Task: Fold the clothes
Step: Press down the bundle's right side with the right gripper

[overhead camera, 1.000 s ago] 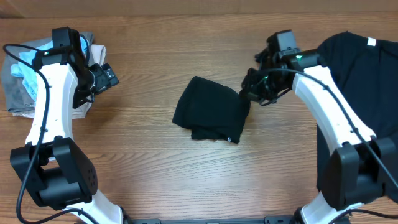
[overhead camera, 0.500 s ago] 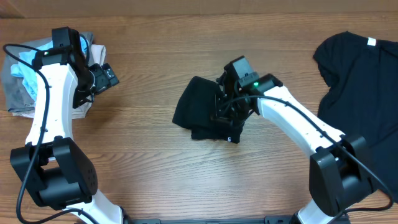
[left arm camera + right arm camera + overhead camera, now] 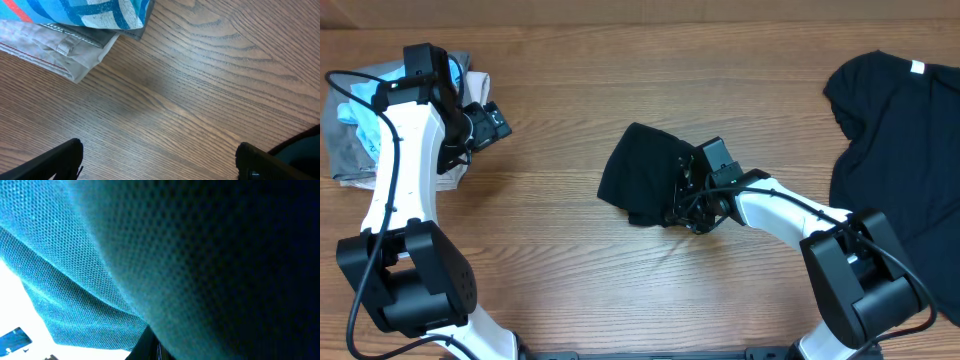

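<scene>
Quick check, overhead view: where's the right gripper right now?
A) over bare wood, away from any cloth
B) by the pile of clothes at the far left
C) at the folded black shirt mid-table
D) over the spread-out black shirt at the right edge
C: in the overhead view the right gripper sits at the lower right edge of the folded black T-shirt in the middle of the table.

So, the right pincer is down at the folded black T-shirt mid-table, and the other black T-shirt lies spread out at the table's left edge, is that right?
Not quite: the spread-out black T-shirt lies at the right edge of the table, not the left, as the overhead view shows. The right pincer is indeed down at the folded black T-shirt mid-table.
</scene>
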